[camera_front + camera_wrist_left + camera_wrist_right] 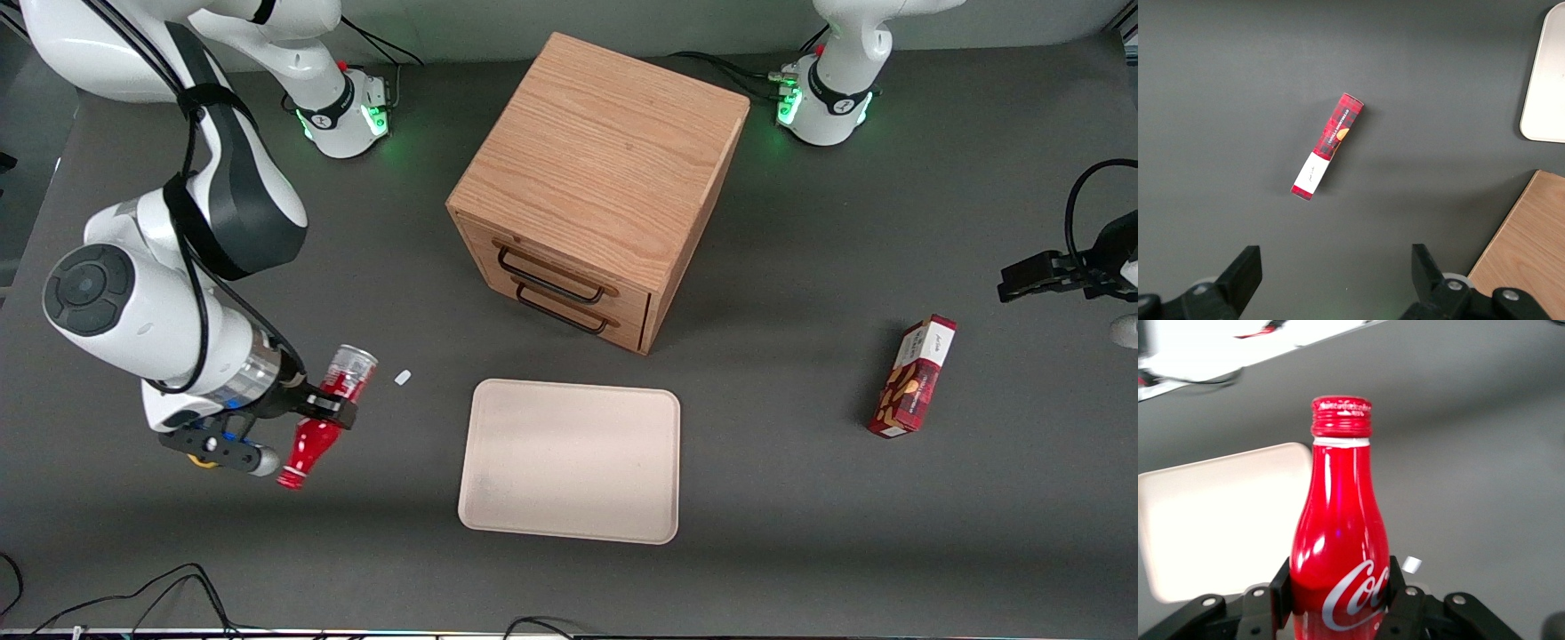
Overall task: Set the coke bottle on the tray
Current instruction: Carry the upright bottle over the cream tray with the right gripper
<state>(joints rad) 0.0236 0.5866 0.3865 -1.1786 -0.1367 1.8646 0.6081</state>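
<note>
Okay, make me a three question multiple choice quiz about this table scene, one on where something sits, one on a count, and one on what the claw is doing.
1. Where is the red snack box?
A. on the tray
B. on the table toward the parked arm's end
C. on top of the wooden cabinet

2. How many drawer handles does the wooden cabinet show?
A. one
B. two
C. four

3. What is the claw doing?
A. gripping the coke bottle off the tray
B. hanging open above the tray
C. resting on the cabinet

Answers: 1 B, the box lies on bare table. 2 B, two dark handles, one above the other. 3 A, both fingers press the bottle's body, and the tray holds nothing.
</note>
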